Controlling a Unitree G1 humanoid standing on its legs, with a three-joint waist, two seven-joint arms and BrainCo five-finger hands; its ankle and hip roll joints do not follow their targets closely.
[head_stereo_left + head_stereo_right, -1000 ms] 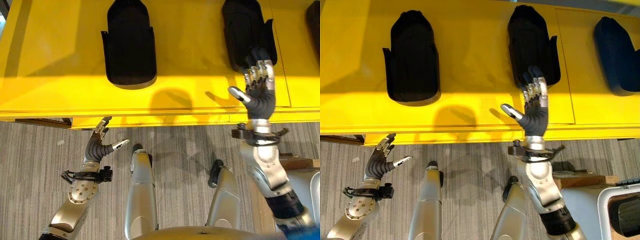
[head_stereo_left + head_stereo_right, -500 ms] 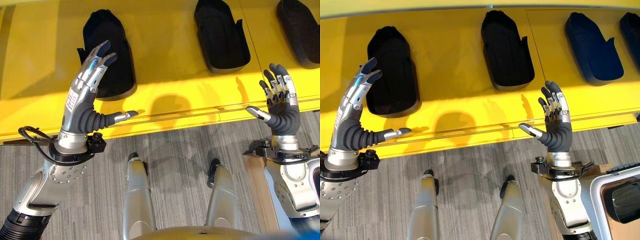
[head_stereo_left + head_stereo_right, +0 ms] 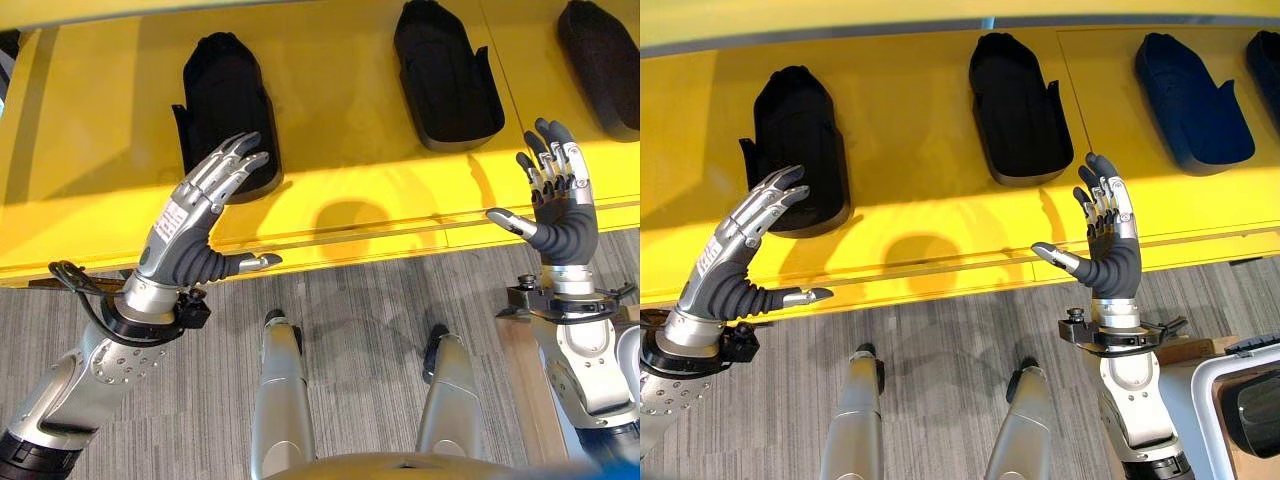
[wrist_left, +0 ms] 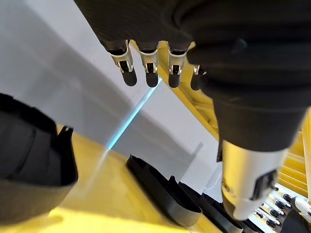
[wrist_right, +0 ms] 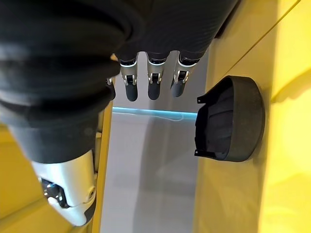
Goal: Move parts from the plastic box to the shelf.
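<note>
Both hands empty, parts already on the shelf

Left hand [image 3: 190, 240] and right hand [image 3: 1110, 250] hover spread-fingered; beyond, black parts [image 3: 1015, 105] lie on the yellow shelf [image 3: 920, 150]. They look stiff, light shells, so I'd grab the side walls.

We see the yellow shelf [image 3: 350, 200] brightly lit along its front, shaded farther back, with soft shadows falling on it.

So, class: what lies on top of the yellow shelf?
On the shelf lie dark moulded parts in a row: two black parts and a dark blue part, with another at the frame's edge. Both hands are open and empty.
</note>
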